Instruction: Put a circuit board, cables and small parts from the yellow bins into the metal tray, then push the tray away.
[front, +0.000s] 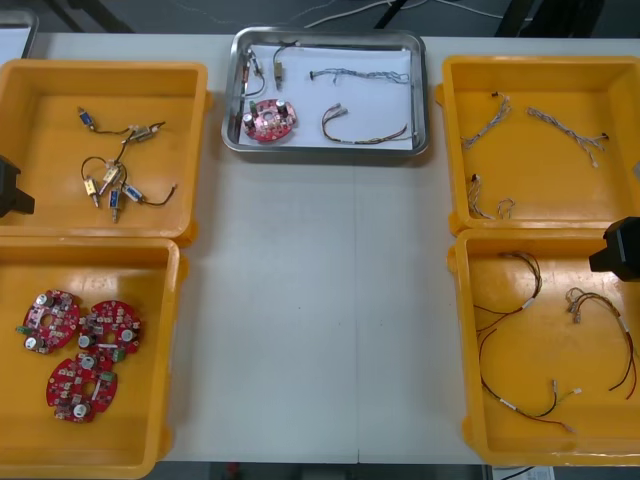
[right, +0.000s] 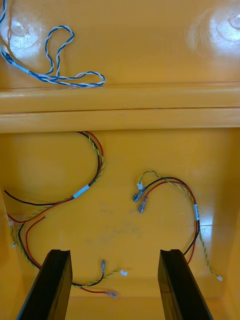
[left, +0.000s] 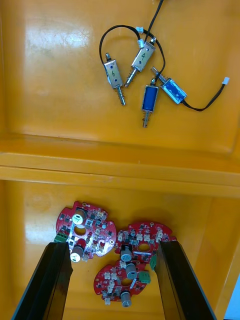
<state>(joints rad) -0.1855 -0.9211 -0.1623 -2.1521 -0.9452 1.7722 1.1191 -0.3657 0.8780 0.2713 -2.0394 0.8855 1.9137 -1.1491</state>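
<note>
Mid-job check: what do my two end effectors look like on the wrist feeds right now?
The left end effector and right end effector look alike: each has two flat, matte black fingers, slab-shaped, with squared-off tips and plain faces. I see no markings or cables on them.

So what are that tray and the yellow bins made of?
The tray looks like polished metal: its rim is shiny and reflective, with what seems a white sheet inside, perhaps paper. The bins are probably moulded plastic, smooth and glossy: rounded corners, even colour, soft glare on the floors.
</note>
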